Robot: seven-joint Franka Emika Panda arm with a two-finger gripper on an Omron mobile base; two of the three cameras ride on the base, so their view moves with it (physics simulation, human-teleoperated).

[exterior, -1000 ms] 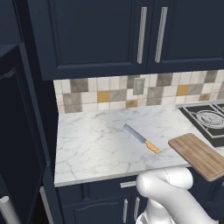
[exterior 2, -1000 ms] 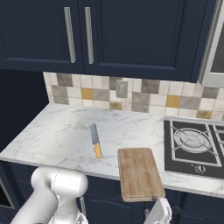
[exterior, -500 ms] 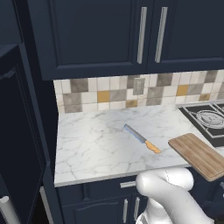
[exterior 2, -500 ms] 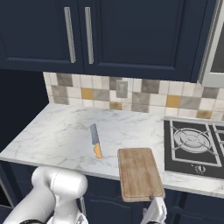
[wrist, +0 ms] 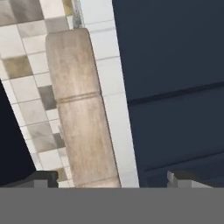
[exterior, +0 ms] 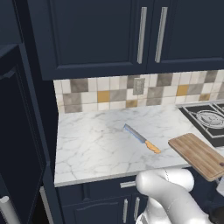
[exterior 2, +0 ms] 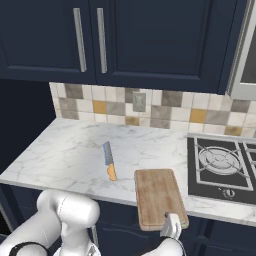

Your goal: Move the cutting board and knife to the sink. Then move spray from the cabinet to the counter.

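Nothing moved yet: cutting board (exterior 2: 158, 197) and knife (exterior 2: 108, 160) on counter (exterior 2: 60, 150); gripper (wrist: 112, 178) spread wide, empty, near board edge.

This is a home kitchen, rendered rather than filmed. The white marble bench (exterior 2: 65, 155) with grey veins serves as the landmark: above it hang dark navy wall cupboards (exterior 2: 100, 35) with long silver handles, and behind it runs a backsplash (exterior 2: 165, 112) of beige, grey and mustard tiles with a wall socket (exterior 2: 139, 101) set in it. To the right of the bench sits a black gas hob (exterior 2: 220, 162) with burner grates. On the bench lie a wooden cutting board (exterior 2: 157, 197) and a knife (exterior 2: 109, 160) with an orange handle; below it are navy drawers (exterior: 105, 203).
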